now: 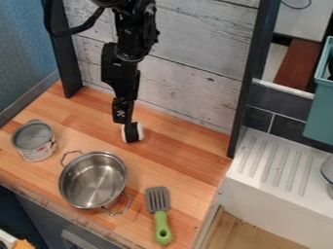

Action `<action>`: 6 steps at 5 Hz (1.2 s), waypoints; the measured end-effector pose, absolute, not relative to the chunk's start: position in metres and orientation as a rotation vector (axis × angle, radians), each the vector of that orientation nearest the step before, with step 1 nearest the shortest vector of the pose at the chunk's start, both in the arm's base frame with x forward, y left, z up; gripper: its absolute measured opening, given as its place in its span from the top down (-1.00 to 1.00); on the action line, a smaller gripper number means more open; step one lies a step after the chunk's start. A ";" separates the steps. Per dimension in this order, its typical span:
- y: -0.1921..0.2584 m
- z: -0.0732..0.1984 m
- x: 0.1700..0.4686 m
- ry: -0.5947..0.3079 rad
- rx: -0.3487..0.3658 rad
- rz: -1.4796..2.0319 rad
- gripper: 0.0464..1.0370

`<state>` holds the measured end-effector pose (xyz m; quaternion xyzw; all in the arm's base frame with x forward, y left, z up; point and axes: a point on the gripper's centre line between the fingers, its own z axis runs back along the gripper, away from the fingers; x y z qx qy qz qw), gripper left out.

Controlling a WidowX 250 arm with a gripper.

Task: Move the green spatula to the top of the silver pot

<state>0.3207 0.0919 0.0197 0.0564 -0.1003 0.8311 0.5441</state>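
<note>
One green spatula (160,214) lies on the table (189,163) beside the silver pot (93,181), its move undone; whether the gripper (133,132) is open, onlookers cannot tell.

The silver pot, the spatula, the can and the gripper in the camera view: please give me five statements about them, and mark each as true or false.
1. The green spatula lies on the wooden counter. True.
2. The silver pot is covered by a lid. False: it is open at the top.
3. The can stands on the counter. True.
4. The gripper holds the spatula. False: the spatula lies apart from it.
5. The spatula's handle is green. True.
</note>
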 end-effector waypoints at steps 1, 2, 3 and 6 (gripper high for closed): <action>0.089 0.009 0.315 -0.202 0.160 1.977 -0.93; 0.066 0.000 0.304 -0.147 0.142 1.972 -0.93; 0.045 0.007 0.298 -0.156 0.116 1.893 -0.93; 0.000 -0.006 0.258 -0.150 0.174 1.174 -0.93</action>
